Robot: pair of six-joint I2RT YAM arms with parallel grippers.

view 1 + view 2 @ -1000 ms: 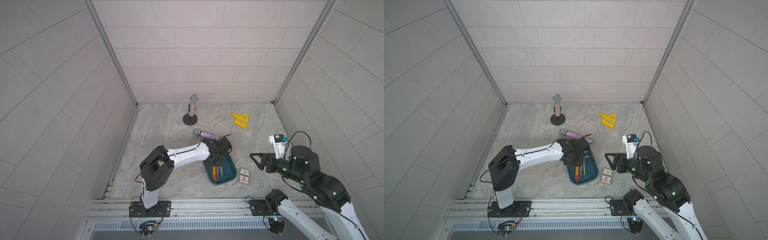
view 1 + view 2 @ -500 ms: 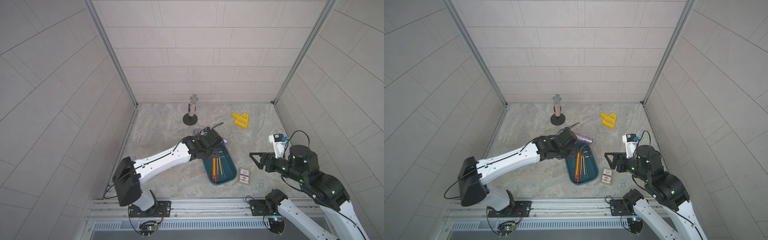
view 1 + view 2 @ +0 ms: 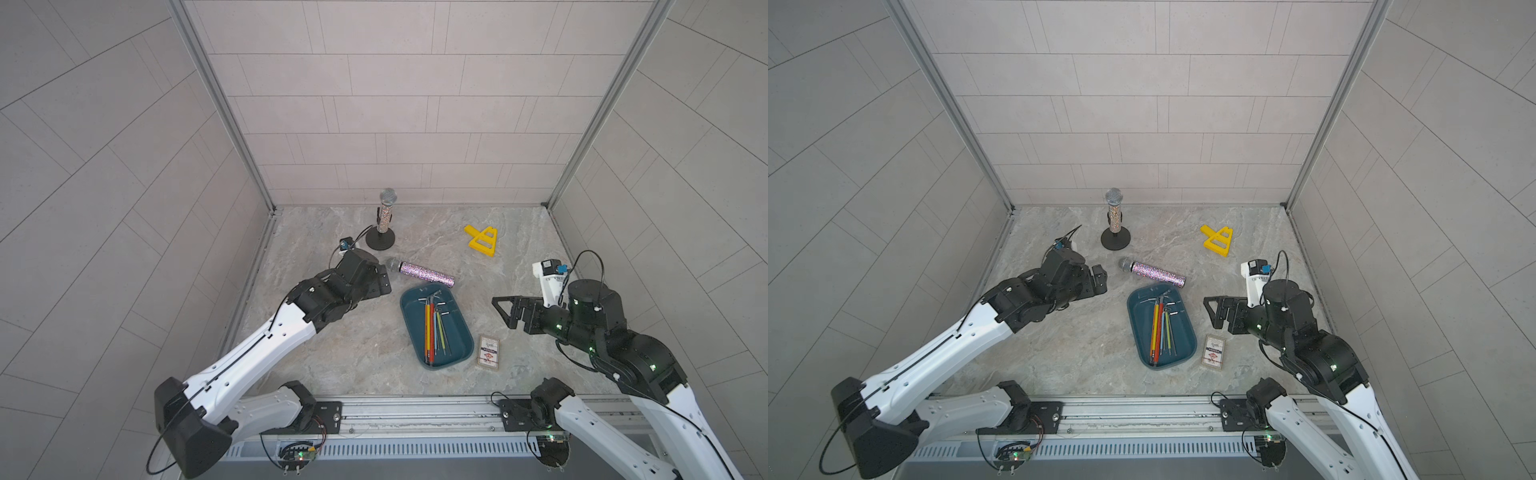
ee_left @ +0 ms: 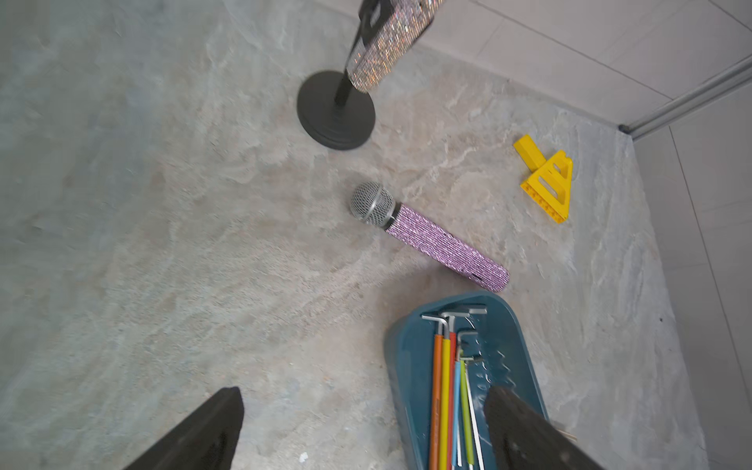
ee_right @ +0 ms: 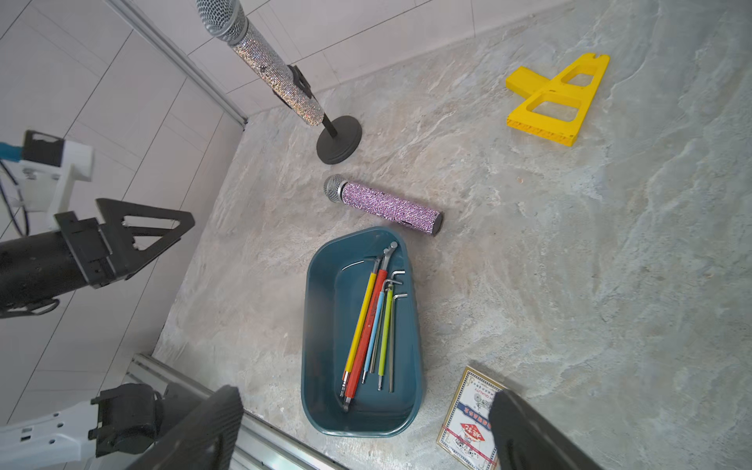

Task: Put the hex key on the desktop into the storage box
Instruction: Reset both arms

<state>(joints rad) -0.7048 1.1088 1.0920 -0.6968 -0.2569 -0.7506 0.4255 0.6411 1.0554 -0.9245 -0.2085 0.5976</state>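
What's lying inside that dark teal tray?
Inside the storage box lie L-shaped hex keys: yellow, red, blue and green sleeved, plus bare steel ones. They overlap, but most of the floor around them is visible.

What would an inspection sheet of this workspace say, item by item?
Surface: marbled desktop, no spill seen.
Job's things: teal box holds all hex keys in view; none seen on the desktop.
Clutter: lying mic near the box; standing mic on its stand; yellow piece; card box beside the box.
Tools: left tool open, empty; right tool open, empty.
Cables: black cables loop at both wrist cameras, touching nothing on the desktop.
Surroundings: tiled walls; rail at the front.
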